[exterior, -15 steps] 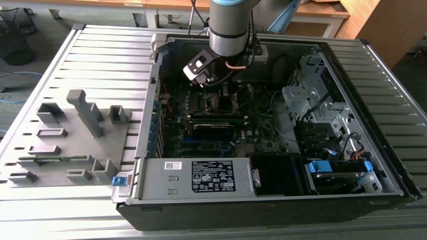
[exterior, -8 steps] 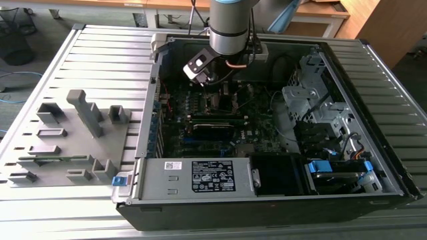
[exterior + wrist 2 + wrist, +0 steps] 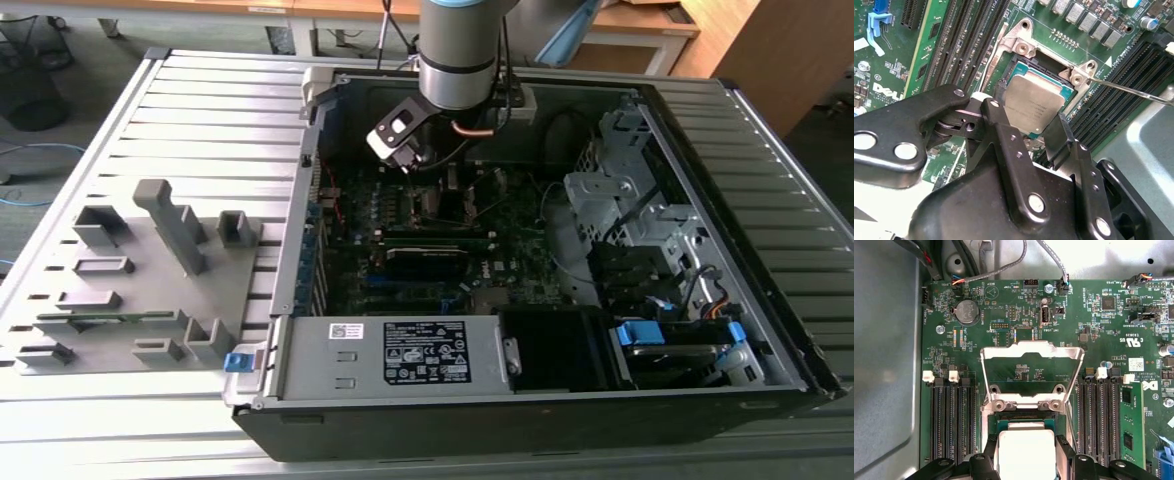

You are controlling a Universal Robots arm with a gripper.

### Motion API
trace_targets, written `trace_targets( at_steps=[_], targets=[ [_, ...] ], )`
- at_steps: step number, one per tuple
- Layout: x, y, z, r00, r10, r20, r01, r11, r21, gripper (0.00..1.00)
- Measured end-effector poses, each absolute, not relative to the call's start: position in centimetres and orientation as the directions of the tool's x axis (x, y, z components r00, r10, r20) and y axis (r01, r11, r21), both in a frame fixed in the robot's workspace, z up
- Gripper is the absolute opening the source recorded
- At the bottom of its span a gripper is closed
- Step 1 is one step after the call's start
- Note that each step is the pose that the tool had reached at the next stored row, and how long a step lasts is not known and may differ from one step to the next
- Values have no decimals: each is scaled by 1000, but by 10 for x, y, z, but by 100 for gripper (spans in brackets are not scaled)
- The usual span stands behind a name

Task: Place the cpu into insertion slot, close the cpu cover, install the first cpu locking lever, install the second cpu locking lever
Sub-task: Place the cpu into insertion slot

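The black metal pincer [image 3: 1026, 117] is clenched on the small flat square cpu with the dull silver top [image 3: 1035, 99]. One black finger [image 3: 999, 125] presses on one side of the chip. The other finger presses on the side across from it. I think it holds the chip by its edges to keep it flat and to keep the fingers off its underside.

The cpu sits right over the small square black insertion slot [image 3: 1023, 66], lined up with its edges. It looks low in the slot. I cannot tell if it is all the way down or just above.

Just past the slot, in the first wrist view, is the thin silver-grey metal cpu cover [image 3: 1031, 346] with a square window. It stands tipped up and open. It has to be up like that so the chip can go in under it. In the second wrist view a thin silver metal lever rod [image 3: 1129, 90] sticks out beside the slot. It is swung free, so the cover is not locked.

Around the slot lies the flat green motherboard [image 3: 1004, 315], with long black memory slots [image 3: 951, 420] on both sides. In the exterior view the grey robot arm [image 3: 461, 50] reaches down into the open black computer case [image 3: 534, 425]. The case lies on the grey ribbed desk [image 3: 200, 90].
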State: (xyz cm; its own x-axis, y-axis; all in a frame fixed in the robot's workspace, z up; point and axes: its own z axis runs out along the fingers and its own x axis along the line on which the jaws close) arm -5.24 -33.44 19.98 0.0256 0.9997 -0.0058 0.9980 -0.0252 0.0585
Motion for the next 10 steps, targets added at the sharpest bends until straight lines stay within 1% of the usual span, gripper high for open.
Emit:
trace_targets(
  at_steps=[10],
  targets=[
    [-51, -334, 199, 26, 1000, -6, 998, -25, 59, 54]
  ],
)
